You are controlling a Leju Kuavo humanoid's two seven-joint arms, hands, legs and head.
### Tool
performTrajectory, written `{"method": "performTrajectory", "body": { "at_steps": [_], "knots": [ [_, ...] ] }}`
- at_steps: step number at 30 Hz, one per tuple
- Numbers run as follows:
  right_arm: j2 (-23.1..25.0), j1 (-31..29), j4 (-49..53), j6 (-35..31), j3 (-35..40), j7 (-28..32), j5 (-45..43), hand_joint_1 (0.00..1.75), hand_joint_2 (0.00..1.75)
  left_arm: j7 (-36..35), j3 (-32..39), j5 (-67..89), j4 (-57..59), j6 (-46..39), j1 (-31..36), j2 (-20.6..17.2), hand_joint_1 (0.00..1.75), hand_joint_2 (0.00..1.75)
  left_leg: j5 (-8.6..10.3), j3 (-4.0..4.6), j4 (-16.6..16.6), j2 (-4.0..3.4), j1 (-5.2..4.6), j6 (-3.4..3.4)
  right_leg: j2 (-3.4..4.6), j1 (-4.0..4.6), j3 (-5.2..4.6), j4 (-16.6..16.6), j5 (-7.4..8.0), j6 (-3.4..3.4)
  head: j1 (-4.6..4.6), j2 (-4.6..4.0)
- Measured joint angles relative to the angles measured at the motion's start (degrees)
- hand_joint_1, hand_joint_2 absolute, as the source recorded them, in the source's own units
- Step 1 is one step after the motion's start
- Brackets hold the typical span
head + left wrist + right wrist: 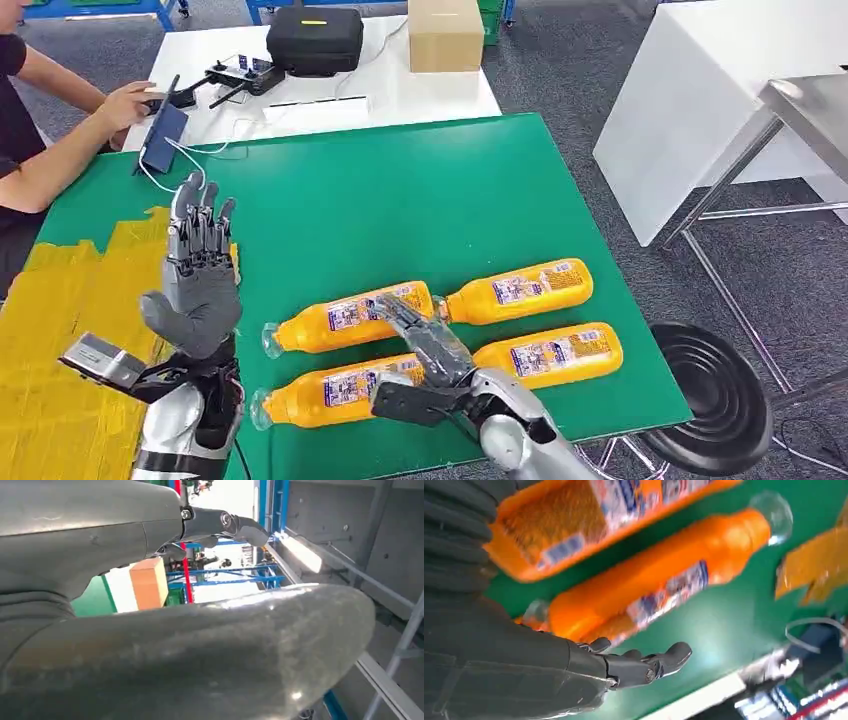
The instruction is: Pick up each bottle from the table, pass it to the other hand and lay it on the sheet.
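Four orange bottles lie on their sides on the green table, caps pointing left: back-left, back-right, front-left and front-right. My right hand reaches in low between them, fingers stretched out over the right end of the back-left bottle, holding nothing. In the right wrist view its fingers hover straight beside a bottle. My left hand is raised upright over the table's left side, fingers spread, empty. The yellow sheet covers the table's left end.
A person sits at the back left, one hand on a tablet. Behind the green table, a white table carries a controller, a black case and a cardboard box. A black stool stands at the right.
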State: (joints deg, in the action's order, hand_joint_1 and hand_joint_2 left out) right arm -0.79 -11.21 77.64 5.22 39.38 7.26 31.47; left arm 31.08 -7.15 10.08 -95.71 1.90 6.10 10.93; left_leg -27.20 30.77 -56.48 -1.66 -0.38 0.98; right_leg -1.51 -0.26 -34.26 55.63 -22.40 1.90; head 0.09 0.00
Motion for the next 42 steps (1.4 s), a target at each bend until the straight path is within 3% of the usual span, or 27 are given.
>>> {"method": "performTrajectory", "body": {
  "at_steps": [15, 22, 23, 24, 28, 35, 42],
  "knots": [
    [-2.25, -3.0, -3.37, 2.34, 7.26, -3.11, -0.83, 0.0, 1.75, -0.37, 0.0, -0.66, 2.78, 0.74, 2.31, 0.02, 0.0, 0.0, 0.0, -0.01, 0.0, 0.0, -0.01, 0.0, 0.0, 0.0, 0.0, 0.0, 0.0, 0.0, -0.02, 0.0],
    [-5.85, -7.93, -7.01, 9.11, 12.35, -6.84, -1.09, 0.0, 1.75, -0.66, -0.02, -1.33, 3.91, 0.98, 3.25, 0.02, 0.0, 0.0, 0.0, -0.06, -0.01, -0.01, -0.02, 0.01, 0.02, -0.01, 0.03, -0.01, 0.01, 0.01, -0.02, 0.0],
    [-6.34, -8.84, -7.71, 9.66, 13.2, -6.87, -1.35, 1.62, 1.75, -0.66, -0.07, -1.4, 4.11, 1.01, 3.44, 0.02, 0.0, 0.0, 0.0, -0.09, -0.01, -0.01, -0.02, 0.01, 0.03, -0.01, 0.05, -0.01, 0.01, 0.01, 0.0, 0.0],
    [-6.58, -9.69, -8.32, 10.31, 13.96, -6.89, -1.7, 1.75, 1.75, -0.68, -0.13, -1.58, 4.33, 1.01, 3.62, 0.02, 0.0, 0.0, 0.0, -0.1, -0.01, -0.01, -0.02, 0.01, 0.04, -0.01, 0.06, -0.01, 0.01, 0.01, 0.02, 0.0],
    [-7.45, -13.87, -11.3, 13.6, 18.04, -6.56, -4.68, 1.75, 1.75, -0.85, -0.74, -2.41, 5.29, 1.03, 4.73, 0.02, 0.0, 0.0, 0.0, -0.21, -0.01, -0.03, -0.01, 0.0, 0.05, 0.0, 0.13, -0.01, 0.01, 0.0, -0.02, 0.0],
    [-8.5, -16.71, -13.36, 13.69, 21.67, -6.14, -8.68, 1.75, 1.75, -0.98, -1.46, -3.32, 6.36, 0.7, 5.72, 0.02, 0.0, 0.0, 0.0, -0.28, -0.01, -0.05, -0.01, 0.0, 0.12, 0.0, 0.2, -0.01, 0.02, 0.0, -0.02, 0.0],
    [-8.89, -15.92, -13.82, 9.26, 21.97, -6.8, -11.43, 1.75, 1.75, -2.39, -1.31, -4.09, 6.56, -5.12, 5.95, 0.2, 0.0, 0.0, -0.01, -0.33, -0.01, -0.05, -0.01, 0.01, 0.12, 0.0, 0.24, -0.01, 0.01, 0.0, -0.04, 0.0]
  ]
}}
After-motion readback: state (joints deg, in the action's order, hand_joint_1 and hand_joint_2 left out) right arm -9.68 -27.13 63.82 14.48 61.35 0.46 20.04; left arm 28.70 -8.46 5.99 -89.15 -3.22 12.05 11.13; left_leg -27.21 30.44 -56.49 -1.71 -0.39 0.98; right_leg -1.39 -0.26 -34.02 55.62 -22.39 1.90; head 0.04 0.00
